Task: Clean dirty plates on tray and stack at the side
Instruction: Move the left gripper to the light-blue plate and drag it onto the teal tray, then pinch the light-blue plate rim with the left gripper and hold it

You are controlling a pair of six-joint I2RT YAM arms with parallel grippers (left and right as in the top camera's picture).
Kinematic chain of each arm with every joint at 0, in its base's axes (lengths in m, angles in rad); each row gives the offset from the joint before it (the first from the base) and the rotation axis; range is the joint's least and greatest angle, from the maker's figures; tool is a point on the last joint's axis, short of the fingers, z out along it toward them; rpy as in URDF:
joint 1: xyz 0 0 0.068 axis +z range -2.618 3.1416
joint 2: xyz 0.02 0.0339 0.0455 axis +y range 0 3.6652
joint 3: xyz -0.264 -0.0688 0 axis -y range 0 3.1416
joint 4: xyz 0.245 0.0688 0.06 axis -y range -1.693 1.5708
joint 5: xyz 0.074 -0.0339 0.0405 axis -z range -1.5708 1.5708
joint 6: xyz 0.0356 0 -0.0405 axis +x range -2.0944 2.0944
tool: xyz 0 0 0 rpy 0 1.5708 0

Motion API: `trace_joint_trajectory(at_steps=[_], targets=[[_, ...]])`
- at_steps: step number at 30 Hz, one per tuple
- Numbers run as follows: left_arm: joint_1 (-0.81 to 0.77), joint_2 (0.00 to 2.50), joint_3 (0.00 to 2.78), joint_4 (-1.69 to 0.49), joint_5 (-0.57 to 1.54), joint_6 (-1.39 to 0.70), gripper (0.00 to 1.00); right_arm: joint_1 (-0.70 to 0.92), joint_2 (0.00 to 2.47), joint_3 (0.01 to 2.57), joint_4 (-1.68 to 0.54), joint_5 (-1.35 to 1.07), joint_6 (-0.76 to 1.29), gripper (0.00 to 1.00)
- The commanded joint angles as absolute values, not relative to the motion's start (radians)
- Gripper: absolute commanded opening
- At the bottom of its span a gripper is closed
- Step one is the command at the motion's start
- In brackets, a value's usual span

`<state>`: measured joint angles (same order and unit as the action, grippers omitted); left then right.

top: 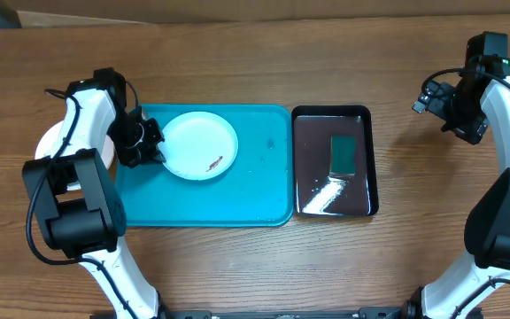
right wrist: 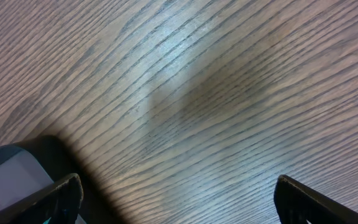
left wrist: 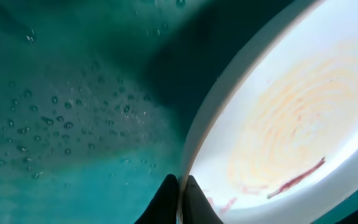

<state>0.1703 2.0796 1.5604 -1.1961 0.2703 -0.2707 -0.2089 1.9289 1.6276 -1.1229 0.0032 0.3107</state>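
A white plate [top: 200, 145] with a reddish-brown stain lies on the left part of the turquoise tray [top: 246, 190]. My left gripper [top: 151, 149] is shut on the plate's left rim. In the left wrist view the two black fingertips [left wrist: 179, 196] pinch the rim of the plate [left wrist: 291, 118], which shows orange smears and a red streak; the wet tray [left wrist: 61, 106] lies beside it. A pale plate edge [top: 53, 142] shows off the tray's left side, mostly hidden by my left arm. My right gripper [top: 441, 106] is open and empty above bare table at the far right [right wrist: 178, 193].
A smaller glossy black tray [top: 333, 161] with a green sponge [top: 343, 152] stands right of the turquoise tray. Its corner shows in the right wrist view [right wrist: 11, 171]. Wooden table surrounds both trays.
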Motion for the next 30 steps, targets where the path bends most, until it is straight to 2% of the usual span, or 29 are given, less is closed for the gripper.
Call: trace_joint_trajectory(at_steps=[1,5,15,19,30], targets=[[0.141,2.04,1.573,-1.224,0.244,-0.201,0.11,-0.211,1.919,1.637,-1.12,-0.002,0.311,1.0],[0.119,2.036,1.577,-1.239,0.266,-0.14,0.21,-0.211,1.919,1.637,-1.12,-0.002,0.311,1.0],[0.088,2.008,1.729,-1.201,0.238,-0.03,0.32,-0.211,1.919,1.637,-1.12,-0.002,0.311,1.0],[0.084,2.015,1.734,-1.085,0.164,0.038,0.45,-0.211,1.919,1.637,-1.12,-0.002,0.311,1.0],[0.084,2.103,1.719,-0.952,0.132,0.113,0.4,-0.211,1.919,1.637,-1.12,-0.002,0.311,1.0]])
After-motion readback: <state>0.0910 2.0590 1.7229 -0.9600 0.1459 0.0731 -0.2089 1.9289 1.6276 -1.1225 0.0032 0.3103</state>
